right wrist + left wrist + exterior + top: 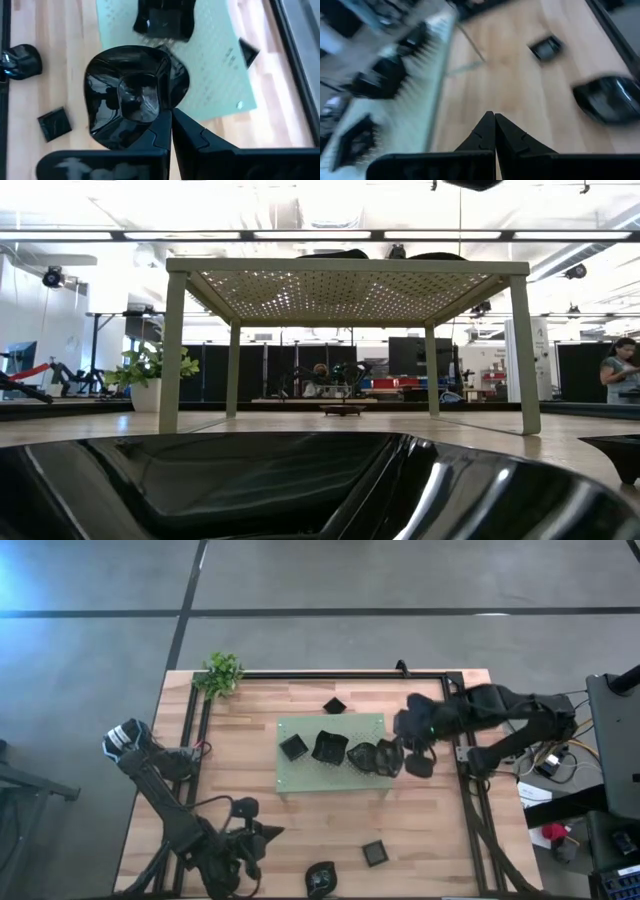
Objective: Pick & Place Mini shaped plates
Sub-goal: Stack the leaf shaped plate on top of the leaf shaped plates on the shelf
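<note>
Down at the near left corner, the left gripper (494,131) hangs over bare wood, its fingers pressed together on nothing. Near the front edge lie a leaf-shaped plate (320,879) and a small square plate (375,853). On the green stand (362,725) sit three plates (329,748) in a row, with another lone one (334,706) on the wood behind the stand. At the stand's right end, the right gripper (171,126) pinches the rim of a scalloped plate (127,95). A plant (221,673) stands at the far left corner.
</note>
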Robot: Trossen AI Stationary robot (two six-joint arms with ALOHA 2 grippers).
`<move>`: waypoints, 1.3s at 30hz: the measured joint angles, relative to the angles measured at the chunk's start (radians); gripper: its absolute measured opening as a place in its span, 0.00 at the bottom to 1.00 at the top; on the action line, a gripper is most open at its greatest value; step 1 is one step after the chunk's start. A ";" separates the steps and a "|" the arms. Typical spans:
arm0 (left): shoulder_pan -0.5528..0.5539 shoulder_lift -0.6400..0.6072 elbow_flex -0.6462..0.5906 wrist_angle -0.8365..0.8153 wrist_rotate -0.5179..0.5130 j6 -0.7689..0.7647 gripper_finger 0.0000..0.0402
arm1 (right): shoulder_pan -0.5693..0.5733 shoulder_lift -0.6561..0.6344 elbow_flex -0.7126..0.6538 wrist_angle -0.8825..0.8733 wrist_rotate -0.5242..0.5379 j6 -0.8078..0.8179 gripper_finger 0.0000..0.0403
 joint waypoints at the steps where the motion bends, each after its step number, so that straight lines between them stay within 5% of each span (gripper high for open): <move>1: 0.000 0.000 0.000 0.017 -0.035 0.000 0.00 | -0.024 0.000 0.000 0.011 -0.024 -0.036 0.02; 7: 0.005 -0.001 0.000 0.051 -0.102 0.009 0.00 | -0.126 0.011 -0.004 0.048 -0.142 -0.212 0.02; 23: 0.014 -0.001 0.000 0.054 -0.104 -0.011 0.00 | -0.178 0.156 -0.005 0.077 -0.152 -0.453 0.02; 39: 0.014 -0.001 0.000 0.053 -0.104 -0.010 0.00 | -0.183 0.194 -0.005 0.080 -0.165 -0.492 0.02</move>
